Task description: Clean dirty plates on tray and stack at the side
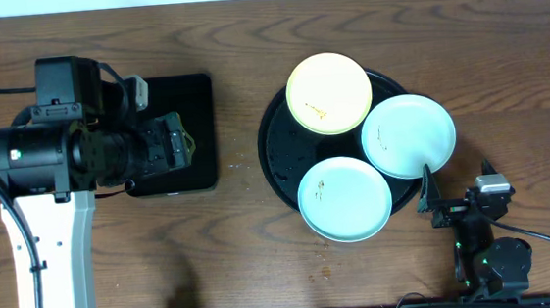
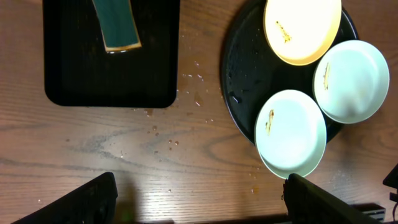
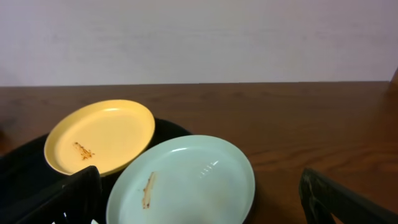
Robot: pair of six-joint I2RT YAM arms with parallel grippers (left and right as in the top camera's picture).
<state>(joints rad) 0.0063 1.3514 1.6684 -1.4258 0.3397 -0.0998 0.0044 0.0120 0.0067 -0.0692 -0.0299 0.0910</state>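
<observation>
Left tool (image 2: 199, 194) held apart above desk (image 1: 245, 28); right tool (image 3: 202, 196) spread apart near mint plate (image 3: 186, 177); three smudged plates (image 1: 329, 93) carried on tray (image 1: 279, 149).

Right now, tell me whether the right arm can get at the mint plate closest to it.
Probably yes: the right gripper is open, facing that mint plate at its rim, with nothing between them.
</observation>
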